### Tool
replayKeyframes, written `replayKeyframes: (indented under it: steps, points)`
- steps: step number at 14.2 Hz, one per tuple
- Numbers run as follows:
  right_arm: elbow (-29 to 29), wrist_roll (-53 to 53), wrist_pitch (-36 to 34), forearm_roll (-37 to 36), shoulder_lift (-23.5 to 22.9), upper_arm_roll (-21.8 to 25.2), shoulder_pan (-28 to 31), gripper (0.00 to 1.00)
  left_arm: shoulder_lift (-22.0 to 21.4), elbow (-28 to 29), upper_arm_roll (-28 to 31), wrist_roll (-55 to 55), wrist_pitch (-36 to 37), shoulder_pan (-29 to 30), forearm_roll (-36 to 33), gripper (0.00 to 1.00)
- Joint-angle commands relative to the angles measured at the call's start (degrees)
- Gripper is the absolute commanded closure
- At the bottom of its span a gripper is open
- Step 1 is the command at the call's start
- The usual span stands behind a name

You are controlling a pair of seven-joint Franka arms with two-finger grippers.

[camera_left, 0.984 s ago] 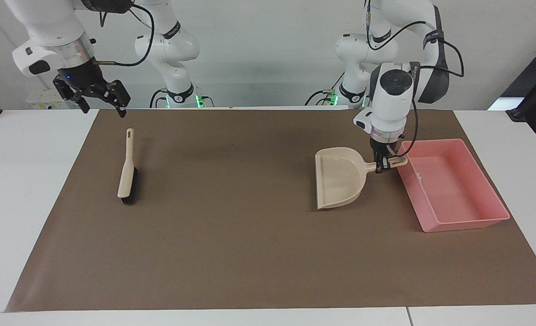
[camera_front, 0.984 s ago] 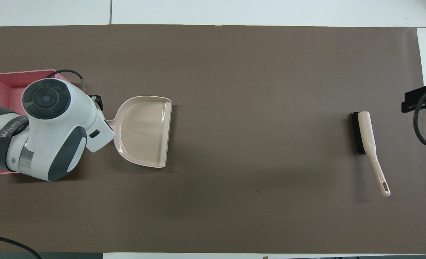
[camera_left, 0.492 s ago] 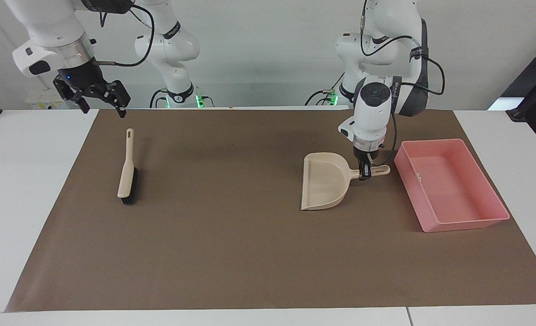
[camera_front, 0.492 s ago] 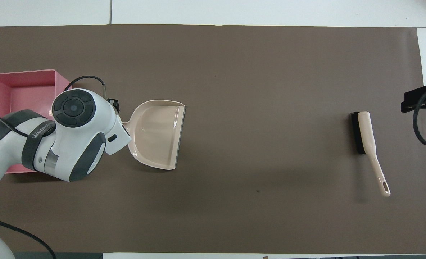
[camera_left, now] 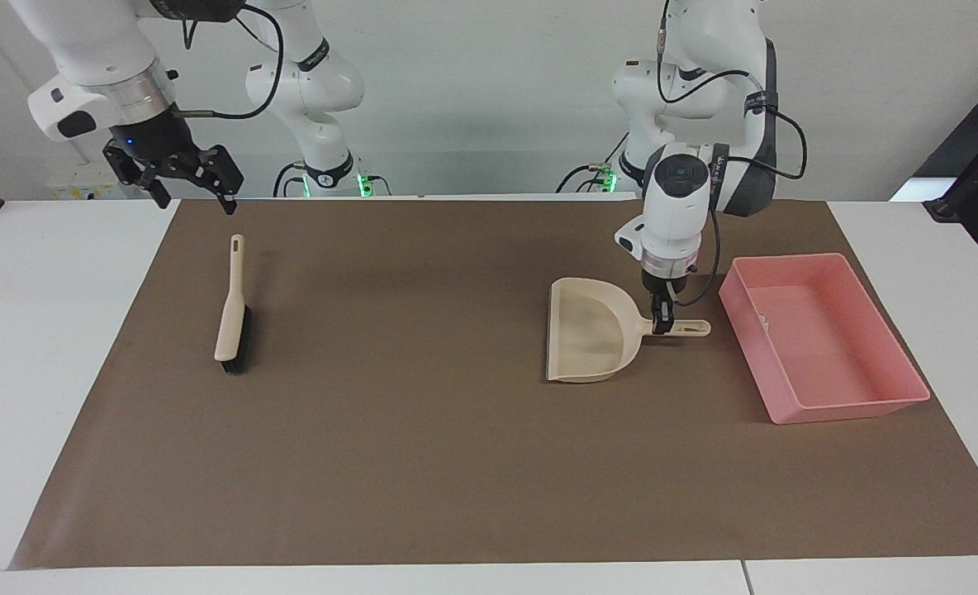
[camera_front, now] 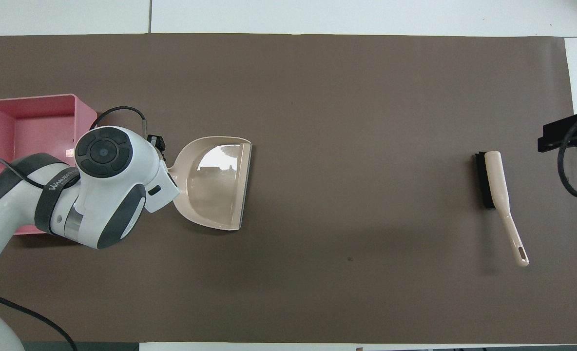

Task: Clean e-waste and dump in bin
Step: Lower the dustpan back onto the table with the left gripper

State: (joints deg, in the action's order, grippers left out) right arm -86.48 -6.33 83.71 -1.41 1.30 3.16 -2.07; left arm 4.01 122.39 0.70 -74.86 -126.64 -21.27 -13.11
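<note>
My left gripper (camera_left: 662, 325) is opening on the handle of the beige dustpan (camera_left: 588, 330), which is level and low at the mat beside the bin, its mouth toward the right arm's end. In the overhead view the dustpan (camera_front: 215, 183) looks empty. The pink bin (camera_left: 852, 405) stands at the left arm's end; a tiny pale speck (camera_left: 763, 318) lies inside it. I cannot tell whether it is e-waste. The dark brown piece is not visible. My right gripper (camera_left: 195, 202) is open and raised over the mat's edge by the brush handle.
A beige brush with black bristles (camera_left: 231, 314) lies on the brown mat (camera_left: 423, 446) at the right arm's end, also shown in the overhead view (camera_front: 495, 185). The left arm covers part of the bin (camera_front: 86, 112) from above.
My left gripper has carried the dustpan away from the bin toward the table's middle and lowered and levelled it. The right gripper has barely moved.
</note>
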Motion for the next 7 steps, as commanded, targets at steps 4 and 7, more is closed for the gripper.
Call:
replayKeyframes:
  steps: [4, 7]
  points:
    - [-0.71, 1.23, 0.31, -0.26, 0.28, -0.08, 0.14, 0.00, -0.93, -5.05, 1.06, -0.37, 5.17, 2.80, 1.07, 0.01]
    - [-1.33, 1.05, 0.57, -0.26, 0.63, -0.17, 0.14, 0.00, -1.11, -7.51, 1.32, -0.46, 6.58, 6.05, 1.07, 0.01]
